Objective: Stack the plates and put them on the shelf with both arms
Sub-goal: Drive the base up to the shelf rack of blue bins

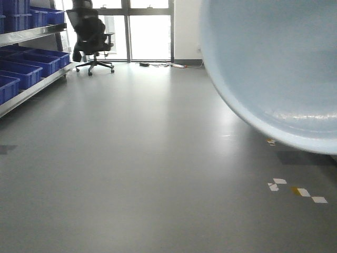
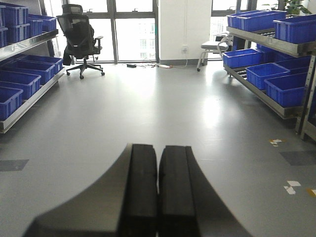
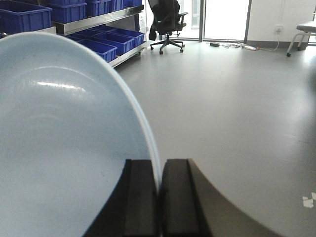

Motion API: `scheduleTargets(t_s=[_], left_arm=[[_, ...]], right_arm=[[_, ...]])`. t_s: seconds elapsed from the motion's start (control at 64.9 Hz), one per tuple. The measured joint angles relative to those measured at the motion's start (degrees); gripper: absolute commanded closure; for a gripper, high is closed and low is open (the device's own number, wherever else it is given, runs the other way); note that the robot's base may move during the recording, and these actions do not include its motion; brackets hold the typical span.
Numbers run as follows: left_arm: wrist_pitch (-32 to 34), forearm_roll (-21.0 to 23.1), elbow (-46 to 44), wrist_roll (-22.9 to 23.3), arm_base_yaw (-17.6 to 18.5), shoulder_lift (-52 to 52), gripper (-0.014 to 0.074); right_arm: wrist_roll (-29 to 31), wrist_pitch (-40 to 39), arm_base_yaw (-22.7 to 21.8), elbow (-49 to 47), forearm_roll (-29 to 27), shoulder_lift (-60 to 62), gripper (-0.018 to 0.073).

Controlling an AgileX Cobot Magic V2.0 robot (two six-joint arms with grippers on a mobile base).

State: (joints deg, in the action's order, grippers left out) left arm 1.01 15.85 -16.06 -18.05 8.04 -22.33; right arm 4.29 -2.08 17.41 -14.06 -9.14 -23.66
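Leftmost, along the wall: the shelf [image 2: 29, 43], a steel rack tier crowded with blue crates [image 2: 19, 81], well apart from both arms. Hard to pick the intended tier from here. Could end with a rim knocking the front rail if brought in too low or tilted, or with no free spot among the crates.

Next over, the left fingers [image 2: 150, 163]: pressed together, pads touching, holding nothing, hanging above bare floor [image 2: 148, 98]. Risky for a two-arm carry (no support for the load from this side, as things stand).

Further right, the right fingers [image 3: 148, 173]: pinched on the thin rim of one plate [image 3: 64, 148], hollow face turned toward the wrist camera. Looks to stand on edge rather than lie flat. Fills the upper right of the front view too, close to the lens. Only a narrow edge grip on a glossy surface, so likely to slip or swing about the pinch under any quick turn or stop. Would then drop onto hard floor, with nothing softer in view beneath. Second plate nowhere in sight, so no calling the stack done. Also blocks much of the front camera, hiding the right side of the room during any approach toward a rack there.
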Motion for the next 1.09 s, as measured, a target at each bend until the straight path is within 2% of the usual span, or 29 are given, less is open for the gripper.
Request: scheduleTargets(t_s=[1.094], left_arm=[[0.0,0.0,0.0,0.0,0.0,0.0,0.0514]], right_arm=[[0.0,0.0,0.0,0.0,0.0,0.0,0.0502]])
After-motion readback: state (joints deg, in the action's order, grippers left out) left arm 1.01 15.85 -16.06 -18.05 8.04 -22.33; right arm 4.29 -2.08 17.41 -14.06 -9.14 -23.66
